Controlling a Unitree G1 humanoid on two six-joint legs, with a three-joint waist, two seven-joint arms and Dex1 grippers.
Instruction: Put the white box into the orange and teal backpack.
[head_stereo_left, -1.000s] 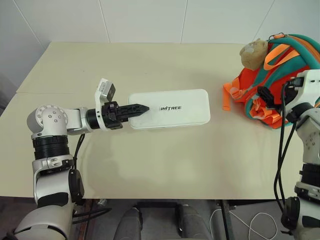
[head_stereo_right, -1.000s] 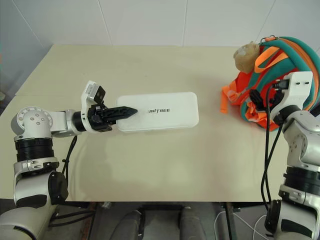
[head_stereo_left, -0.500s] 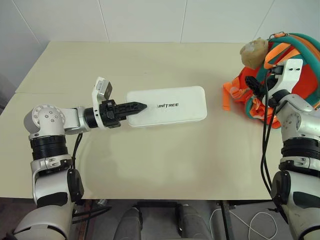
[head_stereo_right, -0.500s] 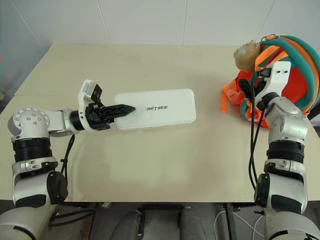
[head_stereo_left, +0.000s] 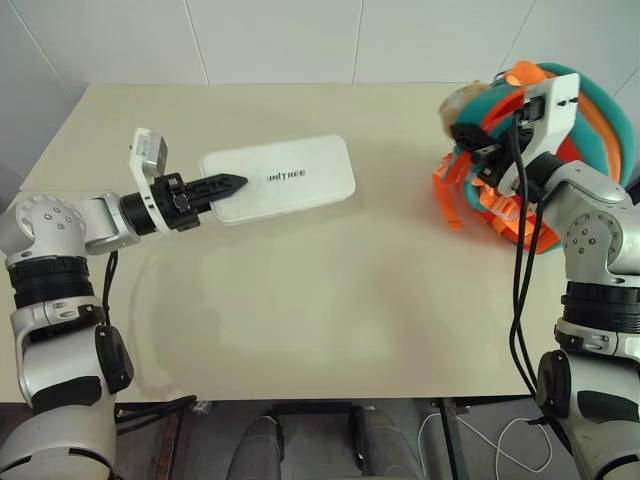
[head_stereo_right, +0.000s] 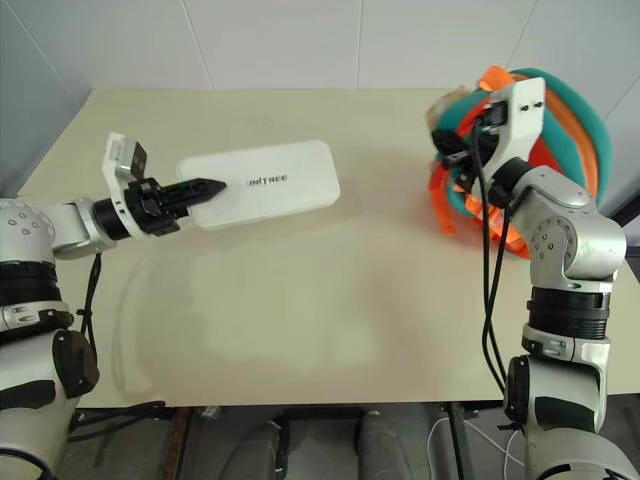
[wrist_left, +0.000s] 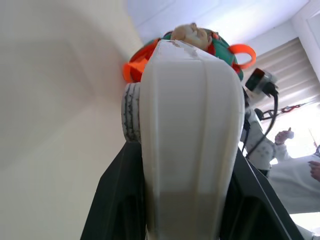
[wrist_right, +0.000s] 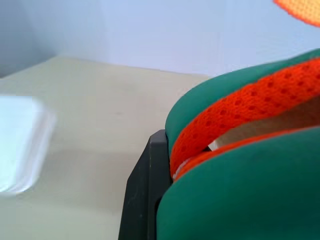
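Note:
The white box (head_stereo_left: 290, 180) lies slanted over the table's middle-left, its dark lettering facing up. My left gripper (head_stereo_left: 225, 184) is shut on its left end, and in the left wrist view the box (wrist_left: 190, 125) runs out from between the black fingers (wrist_left: 115, 200). The orange and teal backpack (head_stereo_left: 590, 110) stands at the right, its tan plush charm (head_stereo_left: 462, 100) half hidden. My right gripper (head_stereo_left: 478, 158) is shut on the backpack's left side. The right wrist view shows a teal and orange strap (wrist_right: 240, 130) clamped against a black finger (wrist_right: 145, 190).
The beige table (head_stereo_left: 330, 300) has bare room between box and backpack and along its front edge. A white wall rises behind it. Black cables (head_stereo_left: 520, 280) hang along my right arm. A person in white (wrist_left: 295, 175) stands beyond the backpack.
My right gripper shut on the backpack's strap and pulled the backpack left. My left gripper moved the box left, and its far end now points further back.

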